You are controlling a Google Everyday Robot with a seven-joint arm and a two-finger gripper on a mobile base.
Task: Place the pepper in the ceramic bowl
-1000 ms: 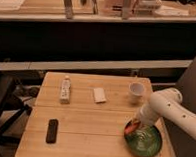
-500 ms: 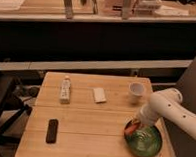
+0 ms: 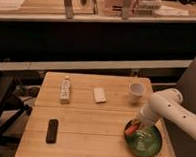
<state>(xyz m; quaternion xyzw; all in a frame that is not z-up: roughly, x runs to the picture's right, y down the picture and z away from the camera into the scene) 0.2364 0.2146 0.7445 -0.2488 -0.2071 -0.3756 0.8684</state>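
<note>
One view is all we are working from, and in it the gripper point(image 3: 140, 126) is hanging at the end of the white arm point(image 3: 165, 104), which is reaching in from the right and bending down toward the table point(image 3: 89, 122). The claw is sitting right over the left rim of the ceramic bowl point(image 3: 152, 146), and we are not able to tell whether it is gripping or released. The pepper point(image 3: 132, 129) is showing as a small orange-red spot at the tip of the claw, just at the bowl's left edge; we cannot tell whether it is being held or is resting on the rim. The bowl is standing at the table's lower right corner as we are seeing it. Behind it, a small white cup point(image 3: 136, 91) is standing just beside the arm, apart from the bowl. Farther left, a white packet point(image 3: 99, 94) is lying flat, a small bottle point(image 3: 65, 88) is lying near the left edge, and a flat black object point(image 3: 52, 130) is lying well apart from the claw.
</note>
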